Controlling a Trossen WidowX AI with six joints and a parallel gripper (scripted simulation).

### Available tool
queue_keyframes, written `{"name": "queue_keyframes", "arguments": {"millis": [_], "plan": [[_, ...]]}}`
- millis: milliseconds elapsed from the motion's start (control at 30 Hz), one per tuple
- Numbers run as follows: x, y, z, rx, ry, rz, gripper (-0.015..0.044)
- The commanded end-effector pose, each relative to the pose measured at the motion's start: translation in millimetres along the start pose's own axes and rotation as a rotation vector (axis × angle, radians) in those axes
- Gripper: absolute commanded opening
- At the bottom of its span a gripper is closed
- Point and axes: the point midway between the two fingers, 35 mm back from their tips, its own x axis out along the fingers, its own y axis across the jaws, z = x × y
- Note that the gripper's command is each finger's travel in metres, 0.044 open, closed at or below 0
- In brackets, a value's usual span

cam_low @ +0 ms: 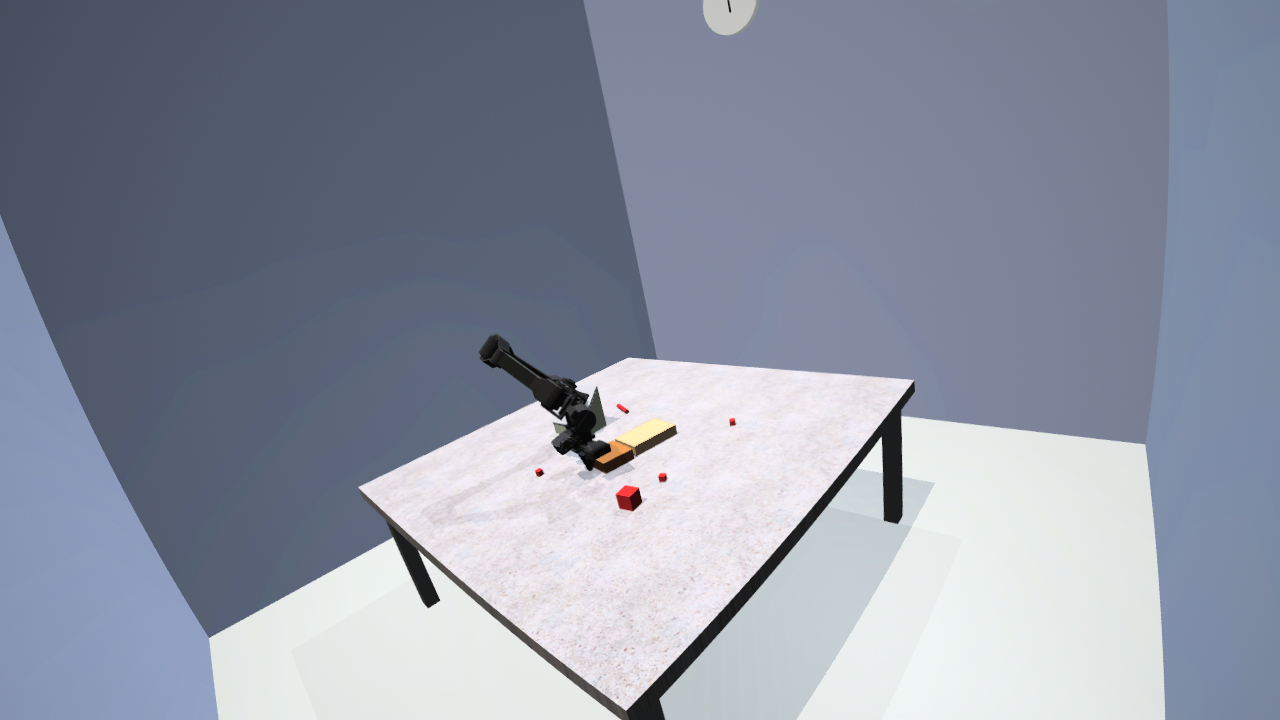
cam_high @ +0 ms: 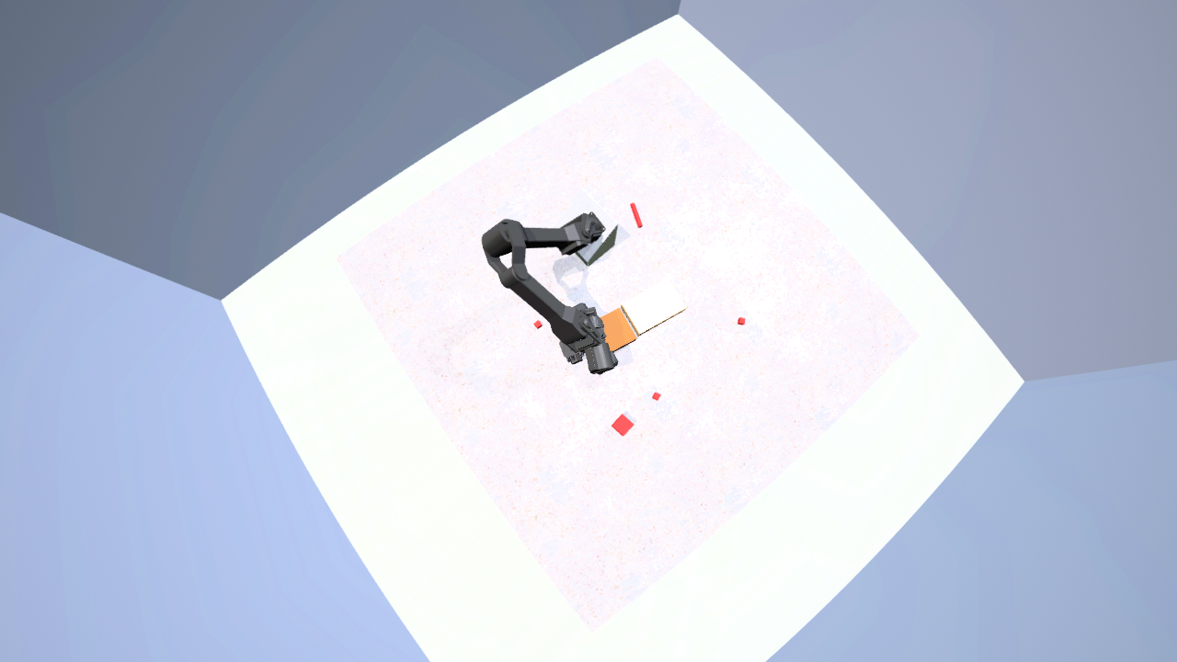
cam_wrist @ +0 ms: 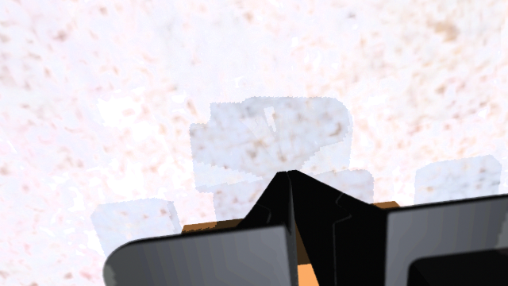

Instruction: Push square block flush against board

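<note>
The orange square block (cam_high: 620, 330) (cam_low: 614, 458) (cam_wrist: 307, 276) lies flat, one side facing the near end of the pale yellow board (cam_high: 656, 305) (cam_low: 648, 435). Only a thin line shows between them; I cannot tell whether the whole side touches. Their long-side edges look nearly even in the top view. The board is outside the wrist view. My gripper (cam_low: 590, 464) (cam_wrist: 287, 180) is shut with nothing between its fingers. It is low at the block's side away from the board. The arm hides part of the block and the fingertips in the top view.
A larger red cube (cam_high: 622, 425) (cam_low: 628, 497) and small red cubes (cam_high: 656, 395) (cam_high: 537, 324) (cam_high: 741, 321) lie around the parts. A red bar (cam_high: 635, 214) (cam_low: 622, 408) lies beyond a dark upright plate (cam_high: 606, 245) (cam_low: 597, 410) near the arm's base.
</note>
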Motion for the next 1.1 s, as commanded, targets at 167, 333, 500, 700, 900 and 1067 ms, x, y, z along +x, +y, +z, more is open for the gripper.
{"name": "queue_keyframes", "arguments": {"millis": [167,333,500,700,900,1067], "plan": [[-1,4,14,0.000,0.003,0.004,0.0000],[-1,4,22,0.000,0.002,0.004,0.0000],[-1,5,30,0.000,0.001,0.005,0.0000],[-2,6,40,0.000,-0.001,0.006,0.0000],[-28,5,38,0.000,0.000,0.002,0.0000],[-56,2,39,-0.001,0.000,0.006,0.0000]]}}
